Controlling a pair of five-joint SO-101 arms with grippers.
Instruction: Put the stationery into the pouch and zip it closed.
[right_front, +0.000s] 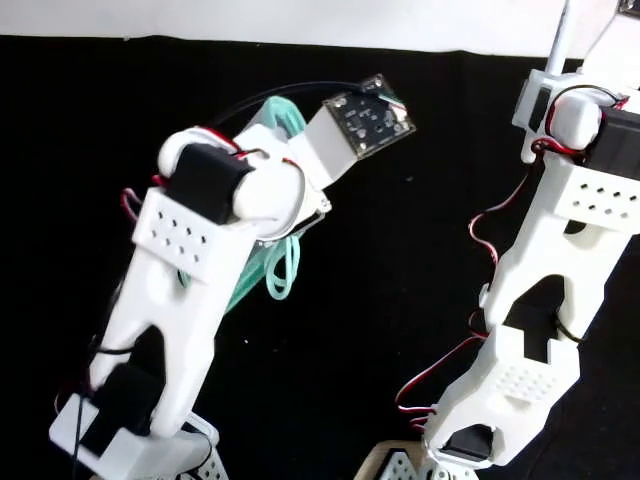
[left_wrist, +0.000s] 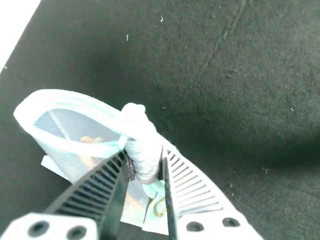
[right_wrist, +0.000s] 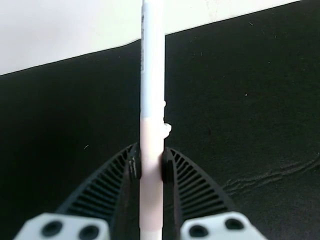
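While the left gripper (left_wrist: 145, 172) pinches the pouch (left_wrist: 57, 122) and the right gripper (right_wrist: 150, 172) clamps the pen (right_wrist: 152, 90), any misalignment could miss the pouch's narrow opening.

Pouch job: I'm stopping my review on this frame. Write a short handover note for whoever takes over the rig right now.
Left gripper: shut on a bunched part of the pouch rim, with the mouth standing open.
Right gripper: shut on the pen, well apart from the pouch.
Done: something orange shows through the mesh, inside the pouch.
Left: put the pen in, then zip the pouch closed.
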